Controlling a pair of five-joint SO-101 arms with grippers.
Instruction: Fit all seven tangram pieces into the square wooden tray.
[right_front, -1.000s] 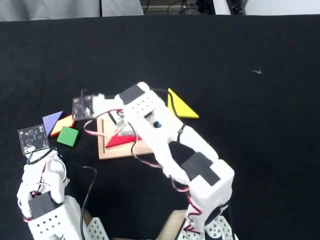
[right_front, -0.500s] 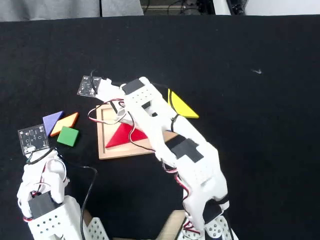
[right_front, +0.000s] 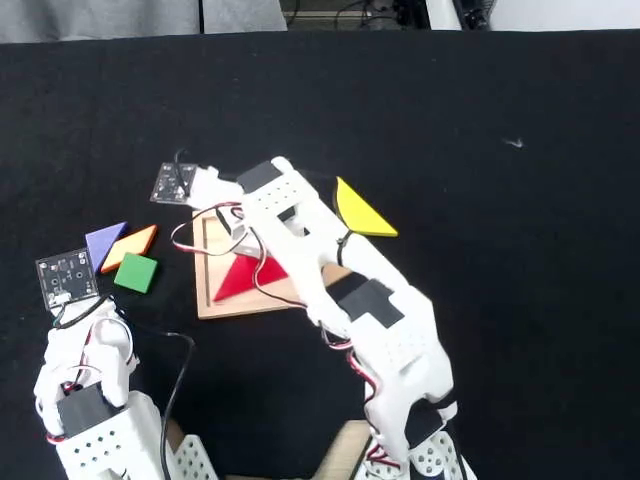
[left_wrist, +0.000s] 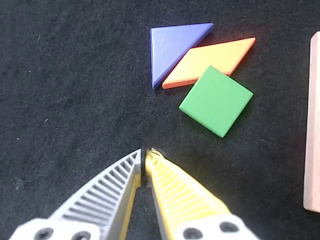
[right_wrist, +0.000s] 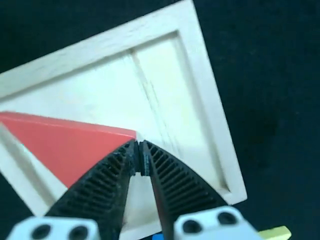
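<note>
Square wooden tray (right_front: 230, 306): I see a shallow frame of pale wood with a raised rim, lying flat on the black surface, its edges slightly askew to the high view's frame. Red triangle (right_front: 235, 282): large and flat inside the recess, toward the tray's near-left part, with one vertex pointing to the middle. The pale floor beside it is bare. Yellow triangle (right_front: 360, 212): large and flat on the surface, outside the tray, just beside its far right corner. To the tray's left, apart from it, I count three small pieces clustered together. A blue triangle (left_wrist: 172, 47) has its long edge against an orange parallelogram (left_wrist: 212, 60), and a green square (left_wrist: 216, 100) touches one of the parallelogram's long edges.
</note>
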